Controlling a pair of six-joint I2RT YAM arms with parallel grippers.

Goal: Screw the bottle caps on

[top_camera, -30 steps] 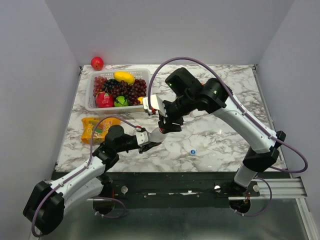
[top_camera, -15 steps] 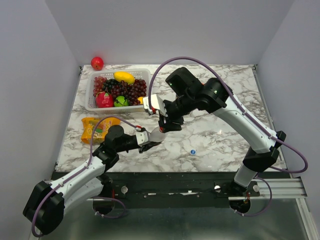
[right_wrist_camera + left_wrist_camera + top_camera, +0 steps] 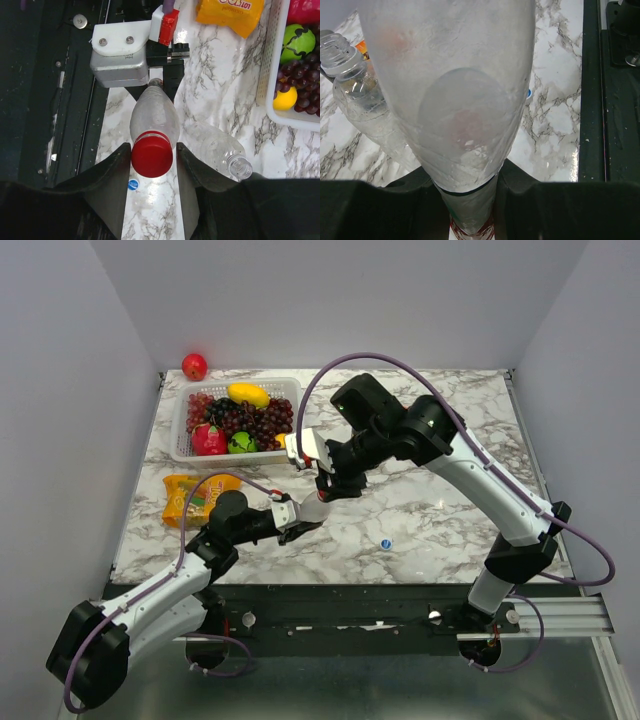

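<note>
Right hand (image 3: 153, 147) straddles red cap (image 3: 152, 159) on held bottle (image 3: 154, 112); open bottle (image 3: 215, 147) beside.

Clear bottle (image 3: 465, 100) between dark fingers (image 3: 370, 210)

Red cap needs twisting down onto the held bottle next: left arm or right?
Right. The right fingers closely flank the red cap seated on the bottle mouth, ready to turn it; the left fingers are occupied clamping that bottle.
</note>
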